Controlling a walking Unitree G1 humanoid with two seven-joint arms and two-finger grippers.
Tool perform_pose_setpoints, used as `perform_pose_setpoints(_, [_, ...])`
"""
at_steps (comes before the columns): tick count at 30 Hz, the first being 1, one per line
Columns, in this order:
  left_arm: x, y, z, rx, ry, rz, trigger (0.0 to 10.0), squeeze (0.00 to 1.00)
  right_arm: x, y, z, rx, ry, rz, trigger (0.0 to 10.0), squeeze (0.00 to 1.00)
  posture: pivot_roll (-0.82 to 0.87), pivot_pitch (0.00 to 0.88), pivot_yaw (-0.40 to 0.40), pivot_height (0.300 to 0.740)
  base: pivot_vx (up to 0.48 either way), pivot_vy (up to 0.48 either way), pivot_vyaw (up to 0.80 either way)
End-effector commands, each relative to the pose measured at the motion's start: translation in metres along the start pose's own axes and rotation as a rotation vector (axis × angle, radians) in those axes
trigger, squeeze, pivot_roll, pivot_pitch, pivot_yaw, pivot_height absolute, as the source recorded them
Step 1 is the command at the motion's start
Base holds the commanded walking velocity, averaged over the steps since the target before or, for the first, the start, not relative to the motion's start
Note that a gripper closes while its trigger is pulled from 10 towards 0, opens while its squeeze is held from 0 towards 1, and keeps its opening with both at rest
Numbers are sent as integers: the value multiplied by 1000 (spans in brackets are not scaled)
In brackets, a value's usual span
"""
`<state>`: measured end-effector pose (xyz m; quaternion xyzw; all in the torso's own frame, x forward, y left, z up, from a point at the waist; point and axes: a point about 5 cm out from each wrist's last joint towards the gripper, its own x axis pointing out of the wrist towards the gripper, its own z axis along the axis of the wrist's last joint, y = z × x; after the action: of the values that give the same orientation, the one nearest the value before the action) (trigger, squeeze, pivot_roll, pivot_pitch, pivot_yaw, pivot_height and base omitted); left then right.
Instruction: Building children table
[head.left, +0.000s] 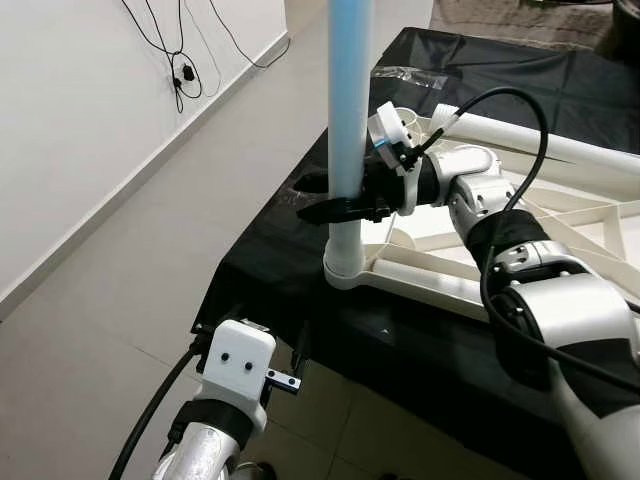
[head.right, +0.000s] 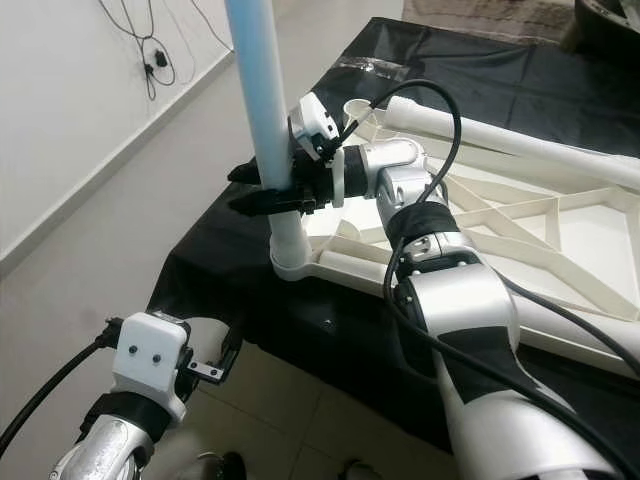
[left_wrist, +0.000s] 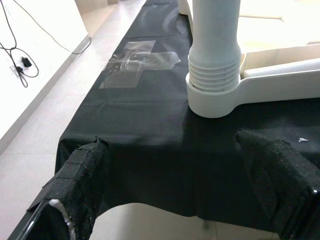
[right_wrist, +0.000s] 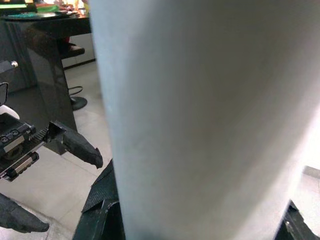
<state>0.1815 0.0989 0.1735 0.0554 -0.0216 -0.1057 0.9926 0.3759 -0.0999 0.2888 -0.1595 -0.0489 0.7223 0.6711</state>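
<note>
White plastic table leg (head.left: 350, 120) stands upright in the upturned white frame's corner socket (head.left: 343, 268) near the table's corner; my right tool (head.left: 335, 195) clamps it. Next I'd seat it. Left tool (left_wrist: 190, 185) hangs wide.

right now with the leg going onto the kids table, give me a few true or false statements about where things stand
1. The right gripper is closed around the upright pale blue plastic table leg. True.
2. The leg lies flat on the black cloth. False: it stands upright in the round corner socket of the white plastic table frame.
3. The left gripper holds the socket. False: it is open, low at the cloth's edge, short of the socket.
4. A second white tube lies across the far side of the frame. True.
5. The frame sits on bare floor. False: it rests on the cloth-covered surface.
</note>
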Motion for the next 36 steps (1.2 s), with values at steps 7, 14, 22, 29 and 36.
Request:
perform_pose_setpoints(7, [-1, 2, -3, 21, 24, 9, 10000, 0, 9, 7, -26, 85, 45, 1, 10000, 0, 107, 262, 26, 740, 0, 0, 0])
perform_pose_setpoints(14, [0, 3, -3, 22, 19, 15, 10000, 0, 6, 5, -33, 126, 35, -97, 10000, 0, 105, 255, 25, 740, 0, 0, 0])
perform_pose_setpoints(22, [2, 3, -3, 28, 14, 14, 10000, 0, 6, 7, -43, 157, 21, -145, 10000, 0, 99, 235, 23, 740, 0, 0, 0])
perform_pose_setpoints(29, [5, 4, -3, 32, 9, 14, 10000, 0, 6, 11, -54, 158, 14, -198, 10000, 0, 98, 224, 23, 740, 0, 0, 0])
perform_pose_setpoints(36, [7, 6, -3, 45, 1, 14, 10000, 0, 15, 7, -58, 111, -4, -361, 10000, 0, 93, 207, 27, 740, 0, 0, 0])
